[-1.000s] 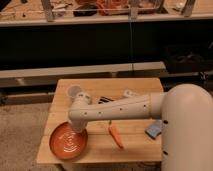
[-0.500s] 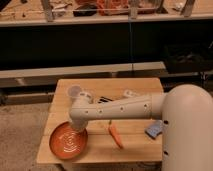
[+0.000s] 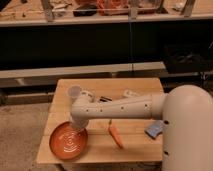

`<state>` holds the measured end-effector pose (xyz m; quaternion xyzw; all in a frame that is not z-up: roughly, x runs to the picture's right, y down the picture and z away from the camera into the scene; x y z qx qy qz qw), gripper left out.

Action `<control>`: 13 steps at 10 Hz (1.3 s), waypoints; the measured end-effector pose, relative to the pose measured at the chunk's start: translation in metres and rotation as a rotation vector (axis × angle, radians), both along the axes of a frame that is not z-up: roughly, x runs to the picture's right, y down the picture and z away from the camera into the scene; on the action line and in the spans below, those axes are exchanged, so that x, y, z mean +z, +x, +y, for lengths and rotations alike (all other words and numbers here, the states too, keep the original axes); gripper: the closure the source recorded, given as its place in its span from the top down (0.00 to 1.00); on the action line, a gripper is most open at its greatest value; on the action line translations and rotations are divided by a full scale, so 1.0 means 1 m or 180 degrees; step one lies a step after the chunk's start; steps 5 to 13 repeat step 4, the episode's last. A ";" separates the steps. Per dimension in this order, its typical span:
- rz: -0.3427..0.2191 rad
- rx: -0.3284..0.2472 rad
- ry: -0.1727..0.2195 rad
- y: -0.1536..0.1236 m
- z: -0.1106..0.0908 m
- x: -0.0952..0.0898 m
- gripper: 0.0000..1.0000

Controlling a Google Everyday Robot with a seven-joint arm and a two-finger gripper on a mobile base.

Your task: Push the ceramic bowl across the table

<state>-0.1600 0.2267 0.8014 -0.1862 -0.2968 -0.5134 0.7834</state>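
The ceramic bowl (image 3: 68, 142), orange-red with pale swirl rings inside, sits at the front left corner of the light wooden table (image 3: 135, 146). My white arm reaches from the right across the tabletop. The gripper (image 3: 78, 126) points down at the bowl's far right rim, touching or just above it. The arm's end hides how the gripper meets the bowl.
A translucent white cup (image 3: 74, 92) stands behind the gripper at the back left. An orange carrot (image 3: 116, 135) lies right of the bowl. A blue item (image 3: 154, 129) lies at the right edge. Small white items (image 3: 131, 93) lie at the back. Dark shelving stands behind the table.
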 end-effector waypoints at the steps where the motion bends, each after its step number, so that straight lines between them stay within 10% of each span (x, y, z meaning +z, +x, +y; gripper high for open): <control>1: -0.0006 -0.0004 -0.0004 0.000 0.000 0.000 0.00; 13: -0.0032 -0.0016 -0.0038 0.002 -0.003 0.004 0.00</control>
